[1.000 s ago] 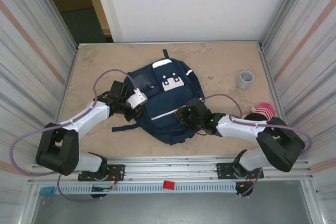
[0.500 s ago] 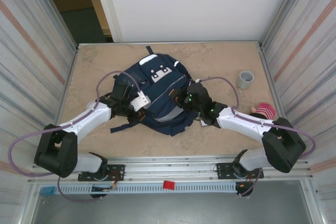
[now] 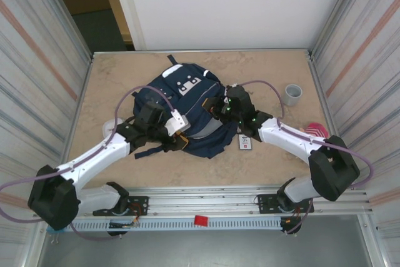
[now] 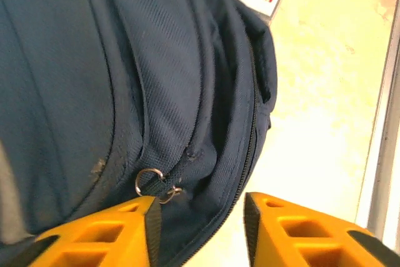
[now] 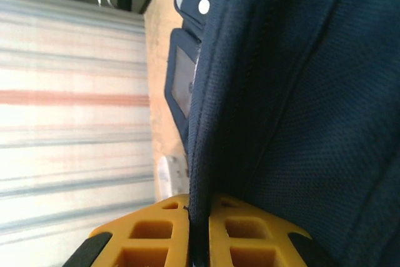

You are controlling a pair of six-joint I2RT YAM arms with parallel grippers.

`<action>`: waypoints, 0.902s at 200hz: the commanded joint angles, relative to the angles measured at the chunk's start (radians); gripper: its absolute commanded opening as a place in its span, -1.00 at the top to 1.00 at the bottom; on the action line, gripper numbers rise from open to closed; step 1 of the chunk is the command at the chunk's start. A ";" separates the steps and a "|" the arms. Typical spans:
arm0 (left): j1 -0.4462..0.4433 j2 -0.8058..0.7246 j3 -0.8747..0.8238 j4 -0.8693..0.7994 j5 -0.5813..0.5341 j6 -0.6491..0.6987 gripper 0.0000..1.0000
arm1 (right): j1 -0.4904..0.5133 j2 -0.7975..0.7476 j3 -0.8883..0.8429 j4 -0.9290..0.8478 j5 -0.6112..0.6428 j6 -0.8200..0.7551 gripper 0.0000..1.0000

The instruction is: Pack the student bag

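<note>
The bag (image 3: 187,114) lies mid-bench, bunched up, its white patches (image 3: 187,85) toward the far side. A second ago it lay flatter and nearer. It has since been dragged far and a little left, and a white tag (image 3: 245,143) now lies on the bench (image 3: 269,73) at its right edge.

The right hand (image 3: 219,107) has travelled with it and is clamped on a fold of navy cloth along the bag's right side. Its wrist view shows the jaws pinched together on that seam (image 5: 199,229).

The left hand (image 3: 181,132) was closed a moment ago and has just let go. In its wrist view the jaws stand apart (image 4: 200,217) at the bag's near-left edge, with a ring zip pull (image 4: 150,176) just beside one finger.

I judge this a regrip. The right hand anchors the bag so the left can go for the zip. The zips look shut, so packing proper has not begun.

The patches carry dark marks and the tag red ones, but none can be read.

A grey cup (image 3: 291,94) and a pink thing (image 3: 315,129) wait at the right.
</note>
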 commanded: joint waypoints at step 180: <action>-0.007 0.068 -0.055 0.232 -0.241 0.527 -0.68 | -0.320 0.171 0.526 -0.800 -0.292 -0.882 -0.16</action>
